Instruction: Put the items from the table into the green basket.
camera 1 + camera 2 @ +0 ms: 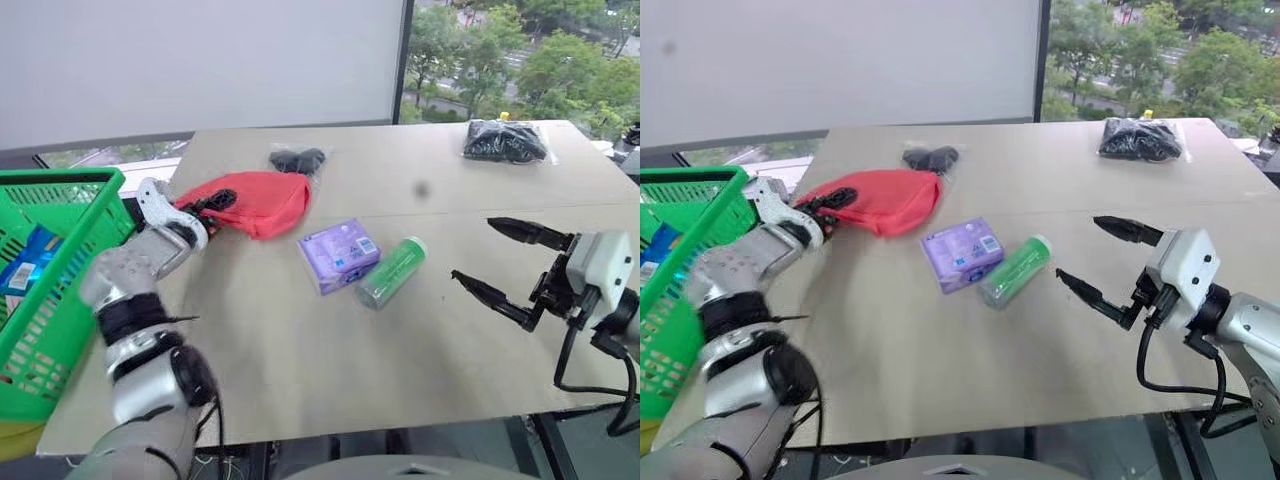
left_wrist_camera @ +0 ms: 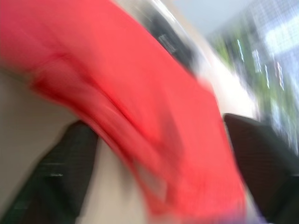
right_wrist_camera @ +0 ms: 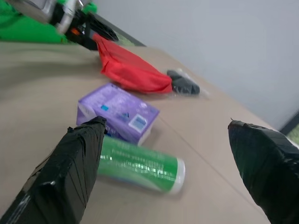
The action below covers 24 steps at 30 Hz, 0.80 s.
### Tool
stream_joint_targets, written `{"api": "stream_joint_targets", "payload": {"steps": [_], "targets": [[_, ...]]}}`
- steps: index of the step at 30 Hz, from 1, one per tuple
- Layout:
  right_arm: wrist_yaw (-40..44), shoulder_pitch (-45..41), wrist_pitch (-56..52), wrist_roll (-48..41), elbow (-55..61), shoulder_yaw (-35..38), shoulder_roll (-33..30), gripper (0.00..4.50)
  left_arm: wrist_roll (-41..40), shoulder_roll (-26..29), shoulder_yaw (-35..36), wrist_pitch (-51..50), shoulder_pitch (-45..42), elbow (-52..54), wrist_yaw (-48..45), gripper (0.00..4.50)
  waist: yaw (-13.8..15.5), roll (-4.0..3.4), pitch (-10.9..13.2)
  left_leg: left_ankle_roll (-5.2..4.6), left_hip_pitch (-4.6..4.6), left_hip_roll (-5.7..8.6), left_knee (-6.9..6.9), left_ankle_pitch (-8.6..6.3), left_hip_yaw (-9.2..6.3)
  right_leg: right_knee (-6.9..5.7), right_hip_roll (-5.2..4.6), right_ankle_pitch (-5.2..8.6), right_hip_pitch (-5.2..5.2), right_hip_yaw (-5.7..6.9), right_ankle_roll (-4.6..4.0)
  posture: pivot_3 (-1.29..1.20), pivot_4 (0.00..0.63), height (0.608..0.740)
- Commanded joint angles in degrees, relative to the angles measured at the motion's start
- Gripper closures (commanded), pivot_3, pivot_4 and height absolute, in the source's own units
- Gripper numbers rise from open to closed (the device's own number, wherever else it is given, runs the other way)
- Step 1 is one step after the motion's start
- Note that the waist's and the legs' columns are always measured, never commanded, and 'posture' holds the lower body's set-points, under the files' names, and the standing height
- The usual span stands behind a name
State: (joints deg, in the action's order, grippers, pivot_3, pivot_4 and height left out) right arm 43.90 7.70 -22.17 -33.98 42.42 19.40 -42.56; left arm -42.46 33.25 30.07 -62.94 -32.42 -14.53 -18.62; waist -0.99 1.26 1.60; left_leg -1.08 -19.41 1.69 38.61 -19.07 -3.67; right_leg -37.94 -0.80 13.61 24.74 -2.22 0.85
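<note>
Left gripper [image 1: 205, 212], fingers spread to either side of the near-left end of the red pouch [image 1: 255, 203]; the left wrist view shows the fabric lying between the two black fingers [image 2: 60, 175], the jaws not closed on it. The pouch, its near-left end raised, rests on the table [image 1: 300, 370], just right of the green basket [image 1: 60, 290], which stands at the table's left edge and already holds a blue-printed packet [image 1: 30, 258].

Right gripper [image 1: 505, 265], jaws wide and holding nothing, hovers over the right part of the table, pointing left toward the green can [image 1: 392, 271] lying on its side. The purple packet [image 1: 338, 253] lies touching the can on its left. One clear bag of black contents [image 1: 297, 159] sits just beyond the pouch; a second bag [image 1: 505, 141] lies at the far right.

Step in hand, as judged: grasping the pouch for transfer. Done well, the fingers should close on a firm fold of fabric, not on the loose edge, and the pouch should be lifted clear above the basket rim before it is carried left, since limp cloth may sag and catch on the lattice.
</note>
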Motion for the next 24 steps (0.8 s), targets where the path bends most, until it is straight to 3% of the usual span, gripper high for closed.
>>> {"api": "stream_joint_targets", "payload": {"steps": [1,5,11,18,24], "targets": [[-0.01,-0.19,0.65,-0.52,1.65,1.29,-0.62,0.0,-2.47,9.64,-9.47,-2.13,4.09,12.07,-16.41,0.08,-0.16,-0.02,0.0,0.03,0.0,0.0,0.02,0.02,0.01,-0.01,0.0,0.0,0.01,0.0,-0.01,-0.05,0.0,0.74],[0.03,0.14,0.79,-0.36,1.68,1.19,-0.72,0.0,-2.42,15.46,-16.35,-1.37,1.71,15.08,-26.07,0.08,0.58,-0.27,-0.02,0.11,0.12,0.01,0.03,0.08,0.0,-0.04,-0.01,-0.05,-0.16,0.07,-0.08,-0.05,0.0,0.74],[-0.29,0.03,0.38,-0.76,1.99,1.36,-0.75,0.0,6.71,15.12,-34.8,4.37,-10.06,12.68,-35.87,0.08,1.04,-0.42,0.02,-0.12,0.85,0.06,0.04,-0.02,-0.14,0.17,0.26,-0.01,-1.15,0.23,-0.05,-0.06,0.0,0.74],[-0.75,1.61,0.15,-0.56,3.28,1.34,-0.55,0.0,29.07,4.71,-54.16,25.56,-22.04,-16.02,-41.25,0.08,0.02,-0.42,0.03,0.06,0.74,0.04,0.11,0.08,0.05,0.12,0.7,-0.02,-1.06,-0.09,-0.07,-0.1,0.0,0.74],[-0.21,6.99,-2.29,0.65,4.87,3.7,-2.85,0.0,40.24,-1.68,-60.02,40.37,-28.21,-37.44,-48.99,0.08,-1.04,-0.4,0.07,-0.29,0.67,0.01,0.21,-0.12,0.2,0.15,0.77,-0.02,-1.06,-0.15,-0.06,-0.14,0.0,0.74]]}}
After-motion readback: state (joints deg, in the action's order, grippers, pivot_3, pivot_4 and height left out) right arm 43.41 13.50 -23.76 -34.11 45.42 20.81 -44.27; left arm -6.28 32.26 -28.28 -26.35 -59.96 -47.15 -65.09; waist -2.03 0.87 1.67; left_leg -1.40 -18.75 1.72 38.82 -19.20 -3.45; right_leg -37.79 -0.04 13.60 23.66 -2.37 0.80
